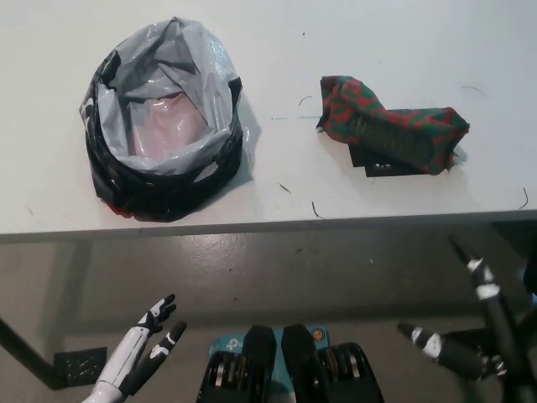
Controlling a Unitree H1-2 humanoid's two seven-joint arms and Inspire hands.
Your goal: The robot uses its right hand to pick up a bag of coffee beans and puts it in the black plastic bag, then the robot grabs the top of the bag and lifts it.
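A black plastic bag [164, 126] stands open on the white table [336, 34] at the left, its mouth rolled down and its inside showing pale and shiny. The coffee bean bag [392, 126], red and green patterned with a black label, lies on its side at the right of the table. My black right hand [470, 323] hangs below the table's front edge at the lower right, fingers spread, holding nothing. Low at the lower left rests my white left hand [143, 344], also open and below the table edge.
The table's front edge [268, 228] runs across the middle of the view, with grey floor below it. A dark table leg and foot [50, 361] show at the bottom left. A few short threads lie on the table between the two bags.
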